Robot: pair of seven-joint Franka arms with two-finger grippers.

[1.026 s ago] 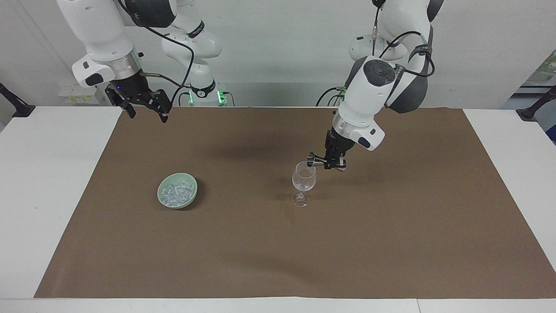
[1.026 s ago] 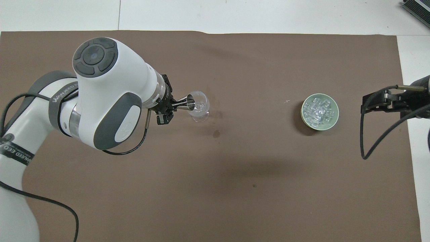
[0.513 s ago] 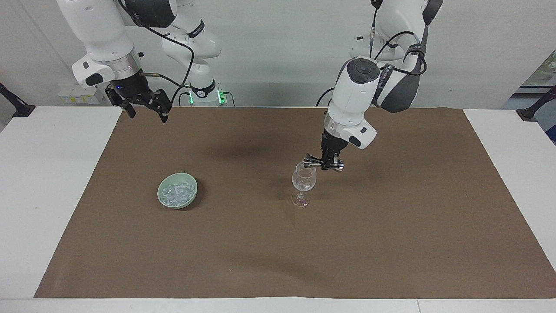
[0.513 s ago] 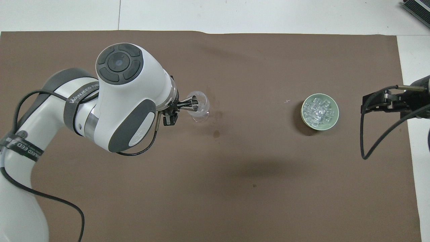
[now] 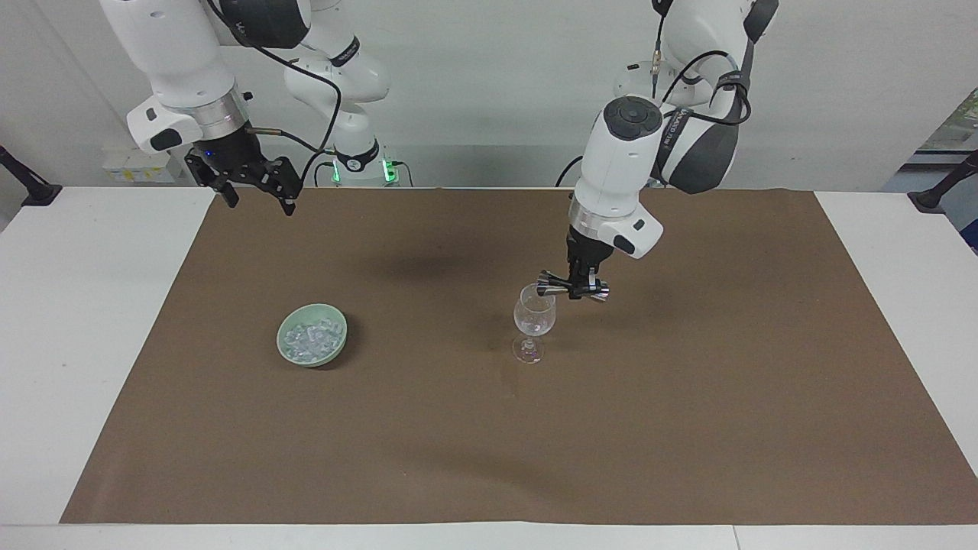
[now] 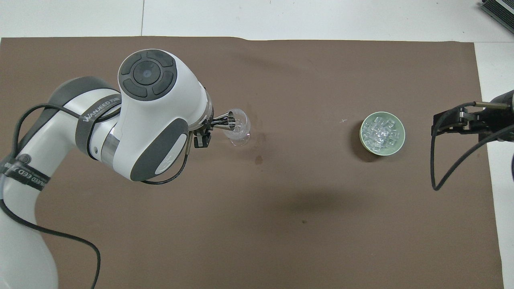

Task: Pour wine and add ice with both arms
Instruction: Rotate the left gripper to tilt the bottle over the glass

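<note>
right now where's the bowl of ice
The green bowl of ice sits on the brown mat toward the right arm's end, apart from the glass.

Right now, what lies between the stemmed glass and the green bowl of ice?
Nothing: only bare brown mat separates the clear stemmed glass from the pale green bowl, seen in both views.

A white counter [image 5: 92,321] fills the frame; a brown paper mat [image 5: 649,428] covers most of it; left of centre on the mat sits a pale green bowl [image 5: 284,345]; near the centre a clear stemmed glass [image 5: 532,325] stands upright, well apart from the bowl.
</note>
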